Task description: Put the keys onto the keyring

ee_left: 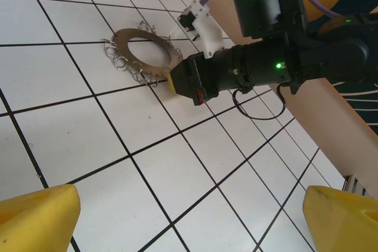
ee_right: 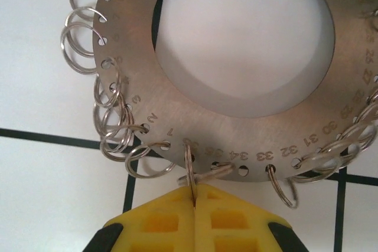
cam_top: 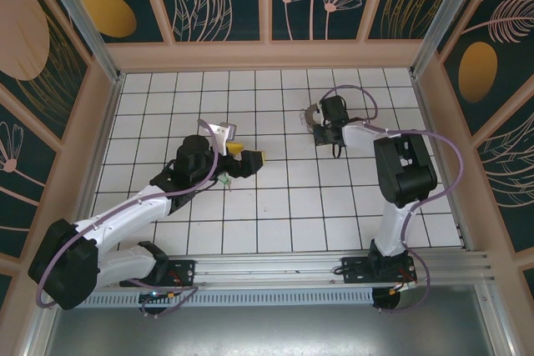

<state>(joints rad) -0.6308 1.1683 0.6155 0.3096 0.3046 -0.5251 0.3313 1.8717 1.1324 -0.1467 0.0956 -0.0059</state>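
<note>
The keyring [ee_right: 177, 104] is a flat steel ring plate with numbered holes along its rim and several small split rings hanging from them. It lies on the white tiles at the back [cam_top: 309, 113] and appears in the left wrist view [ee_left: 121, 45]. My right gripper [ee_right: 195, 190] is shut on one small split ring [ee_right: 188, 166] at the plate's near edge; from above, my right gripper [cam_top: 319, 125] sits right beside the plate. A tiny light-green key [cam_top: 225, 178] lies on the floor by my left wrist. My left gripper [cam_top: 247, 153] hovers open over bare tiles [ee_left: 189, 222].
The white tiled floor [cam_top: 275, 206] is boxed in by peach-framed patterned walls [cam_top: 267, 54]. The right arm's black wrist and purple cable [ee_left: 260, 66] reach across in front of the left camera. An aluminium rail [cam_top: 292, 268] runs along the near edge.
</note>
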